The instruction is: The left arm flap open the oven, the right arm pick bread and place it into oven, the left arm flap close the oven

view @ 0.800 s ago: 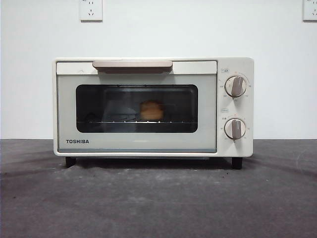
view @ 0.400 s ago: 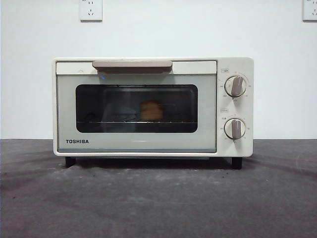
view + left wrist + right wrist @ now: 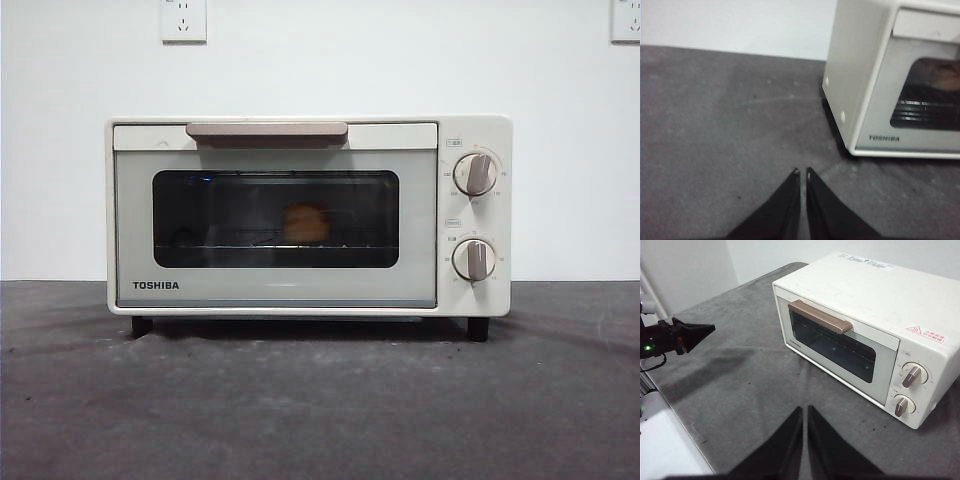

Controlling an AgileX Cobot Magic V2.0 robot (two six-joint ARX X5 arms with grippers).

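Observation:
The cream-white TOSHIBA oven stands on the grey table with its door closed. It also shows in the left wrist view and the right wrist view. The golden bread sits on the rack inside, dimly seen through the dark glass. My left gripper is shut and empty, above the mat, off the oven's TOSHIBA-logo corner. It also shows as a black pointed tip in the right wrist view. My right gripper is shut and empty, high above the table in front of the oven.
Grey mat covers the table in front of the oven. White wall behind with two sockets. The table's edge and a white surface show in the right wrist view.

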